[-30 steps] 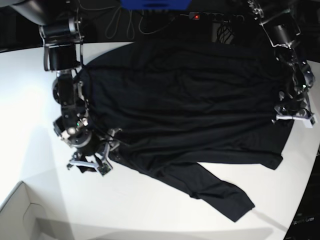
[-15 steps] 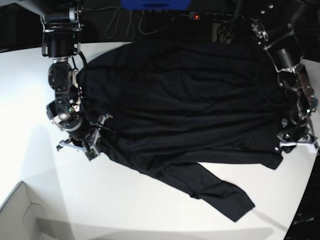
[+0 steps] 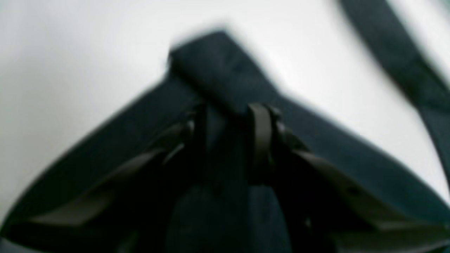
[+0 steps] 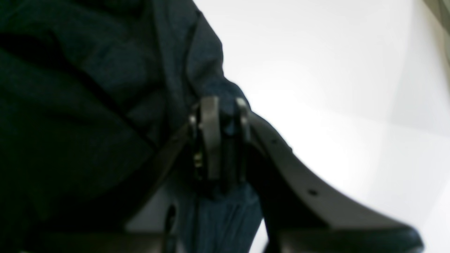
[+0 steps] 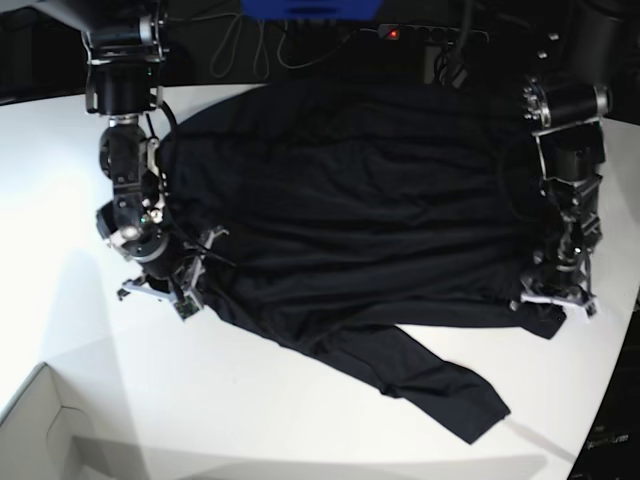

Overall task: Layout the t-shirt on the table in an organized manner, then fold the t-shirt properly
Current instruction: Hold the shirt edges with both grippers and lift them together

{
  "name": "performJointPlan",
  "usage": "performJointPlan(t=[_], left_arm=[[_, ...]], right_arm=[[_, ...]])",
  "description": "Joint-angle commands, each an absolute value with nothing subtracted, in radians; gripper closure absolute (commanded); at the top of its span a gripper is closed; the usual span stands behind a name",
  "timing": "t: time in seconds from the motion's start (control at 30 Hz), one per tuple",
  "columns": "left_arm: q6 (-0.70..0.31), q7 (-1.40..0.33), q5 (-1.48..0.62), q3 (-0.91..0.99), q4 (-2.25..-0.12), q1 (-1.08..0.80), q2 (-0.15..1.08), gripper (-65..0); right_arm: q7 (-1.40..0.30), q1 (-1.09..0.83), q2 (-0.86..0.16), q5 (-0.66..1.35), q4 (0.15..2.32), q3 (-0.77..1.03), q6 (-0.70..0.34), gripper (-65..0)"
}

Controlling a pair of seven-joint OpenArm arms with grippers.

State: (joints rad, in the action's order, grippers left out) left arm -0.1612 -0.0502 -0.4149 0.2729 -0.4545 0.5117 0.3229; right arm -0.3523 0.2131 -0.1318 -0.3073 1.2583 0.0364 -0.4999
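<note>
The black long-sleeved t-shirt (image 5: 370, 220) lies spread across the white table (image 5: 60, 180), one sleeve (image 5: 430, 385) trailing to the front. My left gripper (image 5: 553, 300) is at the shirt's right front corner. In the left wrist view it (image 3: 228, 116) is part open over the black fabric (image 3: 218, 70) on the table (image 3: 70, 52). My right gripper (image 5: 158, 296) is at the shirt's left edge. In the right wrist view it (image 4: 223, 105) is shut on a bunched hem of the shirt (image 4: 88, 88).
A pale box corner (image 5: 40, 430) sits at the front left. Dark cables and a blue object (image 5: 310, 8) lie beyond the table's far edge. The table's curved edge (image 5: 610, 400) runs close by the left gripper.
My left gripper has moved toward the front and inward, while the shirt's right corner has stayed in place. My right gripper has moved back from the front along the left edge, then held.
</note>
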Motion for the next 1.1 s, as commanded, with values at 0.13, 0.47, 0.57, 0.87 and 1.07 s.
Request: performJointPlan(t=[0.13, 0.47, 0.57, 0.87, 1.07], left_arm=[[-0.162, 0.039, -0.418, 0.193, -0.309, 0.664, 0.337, -19.0], [-0.159, 0.053, -0.426, 0.16, -0.309, 0.776, 0.3, -19.0], [-0.159, 0.051, -0.426, 0.16, -0.308, 0.812, 0.294, -19.0], [-0.163, 0.048, -0.427, 0.16, -0.309, 0.713, 0.286, -18.7], [-0.168, 0.053, -0.427, 0.162, -0.326, 0.624, 0.303, -18.9]], right_arm=[[-0.329, 0.22, -0.139, -0.297, 1.264, 0.042, -0.496, -8.4], [-0.331, 0.151, -0.171, -0.297, 1.287, 0.045, -0.496, -8.4], [-0.329, 0.116, -0.189, -0.297, 1.313, 0.045, -0.496, -8.5], [-0.331, 0.116, -0.209, -0.297, 1.334, 0.056, -0.496, -8.5], [-0.326, 0.154, -0.205, -0.297, 1.334, 0.076, -0.496, -8.3]])
